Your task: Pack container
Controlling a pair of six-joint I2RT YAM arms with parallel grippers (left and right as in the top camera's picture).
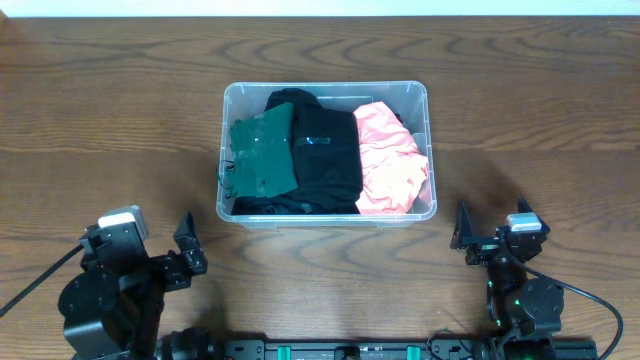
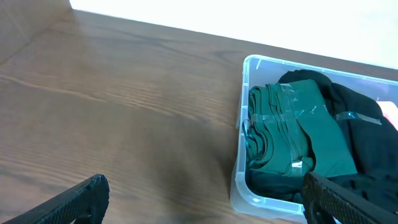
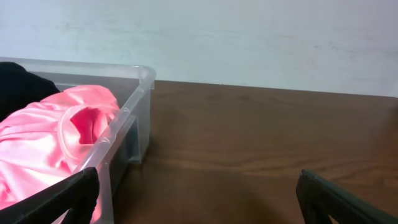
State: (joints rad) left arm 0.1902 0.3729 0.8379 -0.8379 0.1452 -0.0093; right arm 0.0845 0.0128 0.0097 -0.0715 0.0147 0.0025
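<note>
The clear plastic container (image 1: 226,150) stands at the middle of the table. It holds a folded green garment (image 1: 262,155) at the left, a black garment (image 1: 325,160) in the middle and a pink garment (image 1: 388,160) at the right. My left gripper (image 1: 188,250) is open and empty near the front left, apart from the container. My right gripper (image 1: 462,232) is open and empty near the front right. The left wrist view shows the container's corner (image 2: 239,186) and the green garment (image 2: 292,130). The right wrist view shows the container's rim (image 3: 134,102) and the pink garment (image 3: 50,137).
The table is dark brown wood (image 1: 530,110). A pale wall runs behind the table's far edge in the right wrist view (image 3: 249,37). Both arm bases sit at the front edge.
</note>
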